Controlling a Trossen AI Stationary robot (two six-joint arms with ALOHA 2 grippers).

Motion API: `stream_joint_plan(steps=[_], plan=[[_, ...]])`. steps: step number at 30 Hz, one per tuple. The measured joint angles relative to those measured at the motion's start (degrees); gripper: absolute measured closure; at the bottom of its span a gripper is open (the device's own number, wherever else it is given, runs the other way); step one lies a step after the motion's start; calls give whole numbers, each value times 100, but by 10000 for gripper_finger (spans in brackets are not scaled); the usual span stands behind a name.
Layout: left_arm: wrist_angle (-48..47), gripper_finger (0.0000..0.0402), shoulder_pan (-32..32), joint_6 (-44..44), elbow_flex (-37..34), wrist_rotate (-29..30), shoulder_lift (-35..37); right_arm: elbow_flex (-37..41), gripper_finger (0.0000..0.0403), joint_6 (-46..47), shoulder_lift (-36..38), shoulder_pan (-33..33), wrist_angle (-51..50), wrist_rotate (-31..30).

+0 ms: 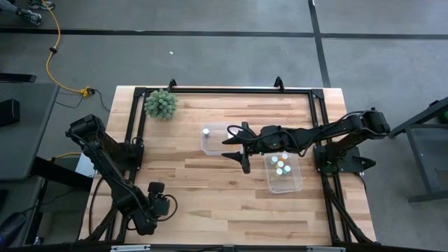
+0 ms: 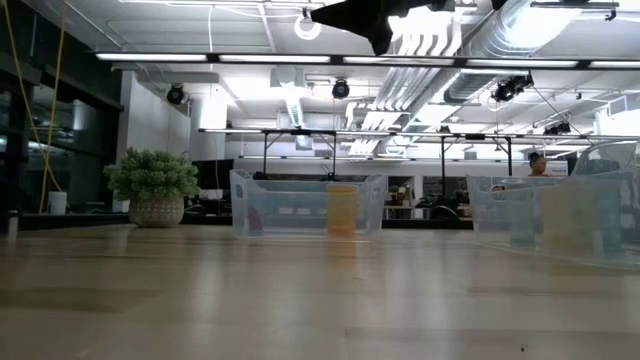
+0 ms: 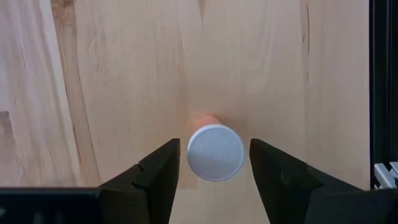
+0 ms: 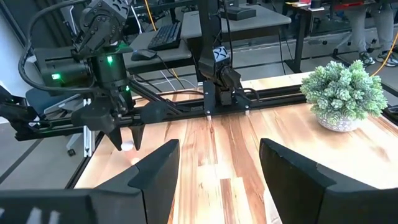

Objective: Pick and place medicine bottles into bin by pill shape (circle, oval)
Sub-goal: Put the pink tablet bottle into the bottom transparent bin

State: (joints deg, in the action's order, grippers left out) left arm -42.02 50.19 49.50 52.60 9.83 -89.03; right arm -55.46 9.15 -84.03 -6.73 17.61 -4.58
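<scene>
Standing upright on the tabletop (image 3: 124, 74) between the spread fingers of the left gripper (image 3: 211, 171), the orange medicine bottle (image 3: 214, 151) looks light, rigid and smooth, so pinch its body below the white cap, while the right gripper (image 1: 234, 149), also spread, hovers between the two clear bins.
</scene>
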Motion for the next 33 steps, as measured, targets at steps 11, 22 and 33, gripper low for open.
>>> stream_joint_plan(steps=[11, 22, 33], plan=[[-13, 244, -2, -11, 0, 172, 0, 0, 187, -4, 0, -1, -119, 0], [-14, 288, -3, -12, 0, 174, 10, 0, 187, -16, 0, 0, -113, 0], [-193, 288, -489, -94, 0, 430, 1257, -7, 187, -300, 329, 1, 20, -35]])
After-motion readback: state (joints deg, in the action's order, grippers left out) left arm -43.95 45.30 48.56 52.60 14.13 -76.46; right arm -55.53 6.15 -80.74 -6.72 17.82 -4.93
